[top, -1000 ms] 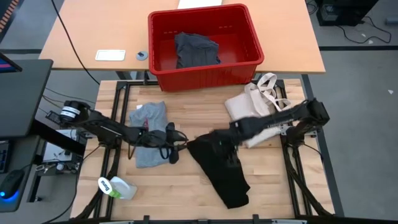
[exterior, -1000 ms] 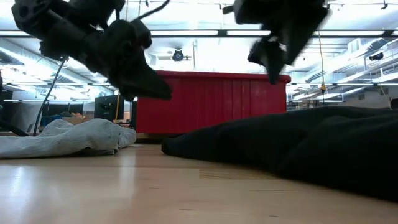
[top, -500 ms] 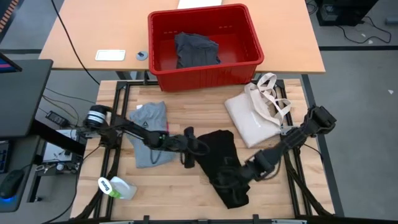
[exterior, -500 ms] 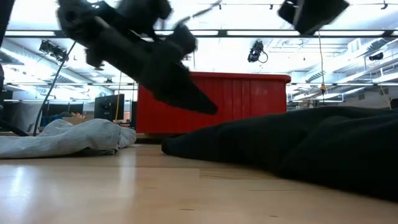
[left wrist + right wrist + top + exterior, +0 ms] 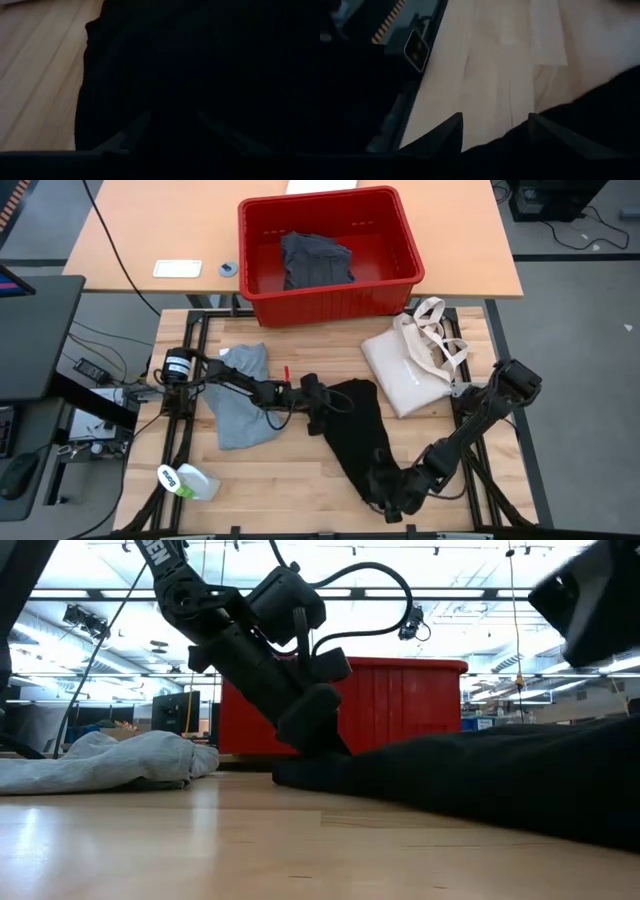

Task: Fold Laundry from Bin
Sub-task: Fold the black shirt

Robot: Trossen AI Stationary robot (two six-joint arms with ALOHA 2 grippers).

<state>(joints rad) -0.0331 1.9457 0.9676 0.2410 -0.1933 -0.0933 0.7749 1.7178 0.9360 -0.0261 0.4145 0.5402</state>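
Black garment (image 5: 358, 438): lies fairly flat in a long strip at centre of the high view on the wooden table (image 5: 300, 480), running from the middle down toward the lower right; in the low view it fills the right half as a dark mound (image 5: 480, 775). Left gripper (image 5: 322, 406): reaches in from the left of the high view and sits down at the garment's upper left edge; its wrist view is filled with black cloth (image 5: 200, 75) beside bare wood, with two fingers (image 5: 125, 140) standing apart over the cloth; whether they pinch it cannot be told. Right gripper (image 5: 385, 498): at the garment's lower end, lower centre-right of the high view; its wrist view shows fingers (image 5: 445, 132) spread apart over wood with black fabric (image 5: 600, 105) at one side; a grip is not discernible. Light grey T-shirt (image 5: 240, 395): left of centre on the table, partly under the left arm; seen as a low grey heap (image 5: 110, 760) at left of the low view. Bin (image 5: 330, 295): red tub, top centre of the high view, holding one dark grey bundled garment (image 5: 315, 260) against its floor. Cream tote bag (image 5: 410, 360): right of centre, below the bin, handles looped. Bottle with green cap (image 5: 187, 480): lower left table edge.
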